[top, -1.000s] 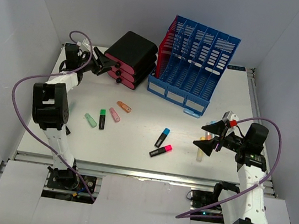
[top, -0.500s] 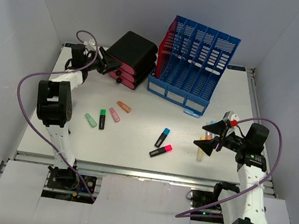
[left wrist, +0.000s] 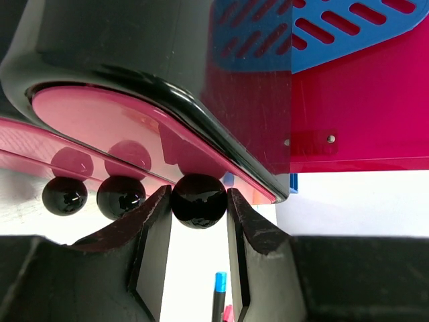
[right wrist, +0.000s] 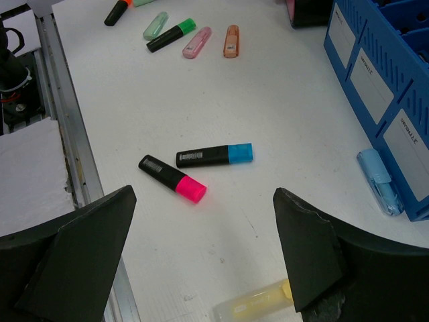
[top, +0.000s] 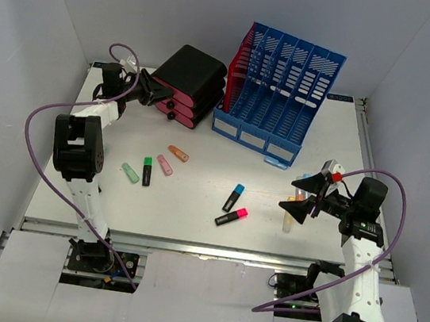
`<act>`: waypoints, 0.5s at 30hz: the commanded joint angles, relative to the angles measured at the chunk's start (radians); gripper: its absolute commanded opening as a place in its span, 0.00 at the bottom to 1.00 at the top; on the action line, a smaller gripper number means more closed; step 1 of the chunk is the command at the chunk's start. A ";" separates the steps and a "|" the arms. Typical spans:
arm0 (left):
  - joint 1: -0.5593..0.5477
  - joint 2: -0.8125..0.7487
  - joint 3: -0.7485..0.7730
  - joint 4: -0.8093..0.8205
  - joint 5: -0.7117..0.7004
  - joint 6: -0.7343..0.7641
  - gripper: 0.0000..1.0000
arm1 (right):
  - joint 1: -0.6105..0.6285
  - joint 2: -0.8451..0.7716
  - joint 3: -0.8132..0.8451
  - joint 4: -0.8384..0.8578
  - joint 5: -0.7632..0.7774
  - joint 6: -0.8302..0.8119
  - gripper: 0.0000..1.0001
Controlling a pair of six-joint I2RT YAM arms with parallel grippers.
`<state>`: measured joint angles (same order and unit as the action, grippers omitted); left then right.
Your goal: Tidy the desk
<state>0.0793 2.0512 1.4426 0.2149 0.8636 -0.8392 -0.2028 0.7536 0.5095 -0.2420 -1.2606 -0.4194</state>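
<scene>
The desk (top: 202,139) is a white top that fills the middle of the overhead view, and it lies under both grippers. At its far edge stands a blue file rack (top: 278,98) with a red divider on its left end. Just left of the rack sits a black drawer unit (top: 191,77) with three pink drawers, one above another. The left gripper (top: 146,90) is at the far left corner of the desk, reaching level to the front of this unit. The right gripper (right wrist: 203,221) hangs above the near right part of the desk with its jaws wide apart and nothing between them; the white surface is seen below it. On the desk lie several highlighters: a black one with a pink cap (right wrist: 173,178) and a black one with a blue cap (right wrist: 214,155) just beside each other in the middle, a yellow one (right wrist: 258,305) under the right gripper, and a group of four (top: 150,166) near the left side. The smallest thing is a black round knob (left wrist: 198,200) of one drawer; the left fingers (left wrist: 157,231) sit against both sides of it, closed on it.
</scene>
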 commanded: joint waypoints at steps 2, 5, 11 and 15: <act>0.000 -0.141 -0.085 -0.037 0.017 0.073 0.15 | -0.007 -0.018 0.006 -0.010 -0.028 -0.005 0.90; 0.003 -0.206 -0.151 -0.046 0.017 0.101 0.15 | -0.009 -0.020 0.006 -0.010 -0.032 -0.004 0.90; 0.030 -0.314 -0.260 -0.064 0.012 0.145 0.15 | -0.010 -0.031 0.001 -0.010 -0.037 -0.004 0.90; 0.057 -0.360 -0.323 -0.069 0.021 0.155 0.16 | -0.013 -0.037 0.000 -0.011 -0.041 -0.004 0.90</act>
<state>0.1102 1.7966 1.1651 0.1419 0.8383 -0.7228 -0.2085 0.7325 0.5095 -0.2424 -1.2685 -0.4194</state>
